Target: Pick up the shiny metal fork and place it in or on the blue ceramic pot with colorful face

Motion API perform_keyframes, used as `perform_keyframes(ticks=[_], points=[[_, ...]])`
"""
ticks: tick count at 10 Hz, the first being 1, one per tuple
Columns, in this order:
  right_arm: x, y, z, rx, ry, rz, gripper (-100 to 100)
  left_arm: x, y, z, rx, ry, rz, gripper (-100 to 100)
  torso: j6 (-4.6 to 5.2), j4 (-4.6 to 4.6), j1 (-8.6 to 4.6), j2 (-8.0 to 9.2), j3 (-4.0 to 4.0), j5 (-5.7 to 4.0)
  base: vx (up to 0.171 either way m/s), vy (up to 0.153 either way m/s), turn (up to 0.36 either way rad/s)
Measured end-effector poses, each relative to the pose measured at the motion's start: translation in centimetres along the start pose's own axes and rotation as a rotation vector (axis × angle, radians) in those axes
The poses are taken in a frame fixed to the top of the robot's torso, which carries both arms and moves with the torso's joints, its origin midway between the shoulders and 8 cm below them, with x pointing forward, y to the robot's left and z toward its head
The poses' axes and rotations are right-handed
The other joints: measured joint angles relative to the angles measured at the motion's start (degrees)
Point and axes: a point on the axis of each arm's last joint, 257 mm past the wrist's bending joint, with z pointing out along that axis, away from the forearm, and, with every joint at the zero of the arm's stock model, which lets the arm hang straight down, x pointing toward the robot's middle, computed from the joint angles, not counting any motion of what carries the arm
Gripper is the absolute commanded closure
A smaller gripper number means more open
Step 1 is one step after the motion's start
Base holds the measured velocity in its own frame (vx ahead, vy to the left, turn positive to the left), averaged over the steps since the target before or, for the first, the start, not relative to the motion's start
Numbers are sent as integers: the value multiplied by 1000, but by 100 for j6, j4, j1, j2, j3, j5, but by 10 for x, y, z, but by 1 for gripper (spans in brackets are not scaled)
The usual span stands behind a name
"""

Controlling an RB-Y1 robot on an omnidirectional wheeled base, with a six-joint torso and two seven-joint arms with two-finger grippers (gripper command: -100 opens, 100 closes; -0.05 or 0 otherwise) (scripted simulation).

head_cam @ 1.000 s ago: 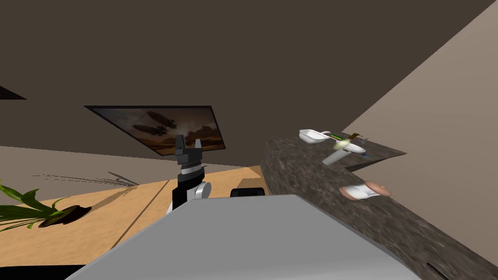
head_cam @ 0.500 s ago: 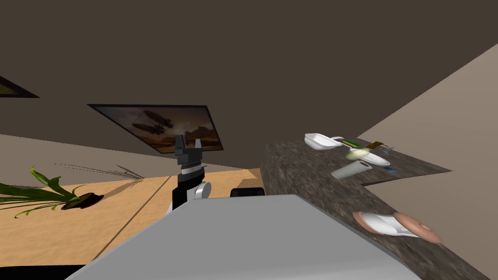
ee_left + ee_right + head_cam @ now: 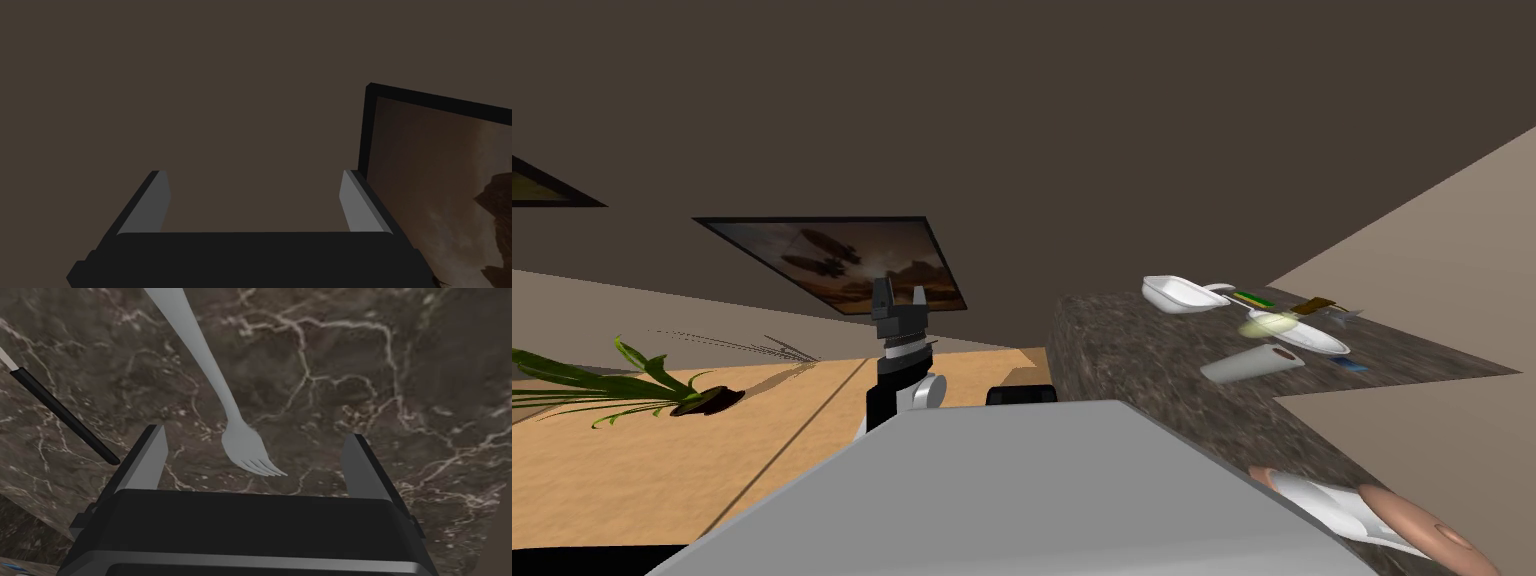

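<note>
Head view: L gripper (image 3: 901, 295) sits just left of centre, raised upright above the chest tip, fingers apart w/ nothing between them, in front of a dark-framed picture (image 3: 842, 258) on the brown wall. Lower left: a green plant (image 3: 632, 385) on the light wood floor (image 3: 662, 470). Right half: a dark marble-look counter (image 3: 1132, 350) runs from mid-frame down to the lower right corner. On its far end is a cluster of small things: a white dish (image 3: 1177, 293), a small green item (image 3: 1253, 299) just beside it, a white plate (image 3: 1307, 337) w/ a pale yellow-green lump (image 3: 1267, 325) on its near edge, a grey cylinder (image 3: 1252, 363) lying on its side in front of the plate, a small blue bit (image 3: 1350, 365) and a brown bit (image 3: 1317, 306) near the plate; can't tell what the small ones are. Lower right corner: a white and pink object (image 3: 1372, 510) lies on the counter's near stretch. L wrist view: L gripper (image 3: 254, 174) is wide open, empty gap between the fingers. R wrist view: R gripper (image 3: 255, 434) points down at the marble counter (image 3: 360, 363), fingers spread wide, gripping nothing. The fork (image 3: 243, 447), plain grey, lies flat on the counter w/ its tines toward the gripper body, its head between the two fingers and nearer the L-hand one, touching neither; the handle runs away from the gripper. A thin black stick (image 3: 65, 415) w/ a pale far end lies on the counter just outside one finger, apart from the fork.
</note>
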Motion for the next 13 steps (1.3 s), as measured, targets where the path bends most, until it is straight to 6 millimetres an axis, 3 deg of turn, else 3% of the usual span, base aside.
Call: perform_keyframes(ticks=[3, 4, 8, 9, 10, 13], points=[[5, 2, 15, 0, 3, 8, -100, 0, 0, 0, 0, 0, 0, 0, 1, 1, 5, 4, 2, 2, 0, -5, 19], [5, 2, 16, 0, 4, 9, 100, 0, 0, 0, 0, 0, 0, 0, 1, 0, 8, 4, 2, 3, 0, 0, 0], [6, 0, 15, 4, 7, 3, 100, 0, 0, 0, 0, 0, 0, 0, 6, 10, 8, 5, 7, -7, -1, -2, 2], [6, 0, 15, 4, 7, 3, 0, 0, 0, 0, 0, 0, 0, 0, 6, 11, 7, 5, 8, -7, 0, 0, 0], [6, 0, 15, 4, 7, 3, 100, 0, 0, 0, 0, 0, 0, 0, 6, 11, 7, 5, 8, -7, 1, 7, -67], [1, 0, 1, 1, 2, 0, 100, 0, 0, 0, 0, 0, 0, 0, 8, 10, 17, 4, 7, -3, -1, 12, -25]])
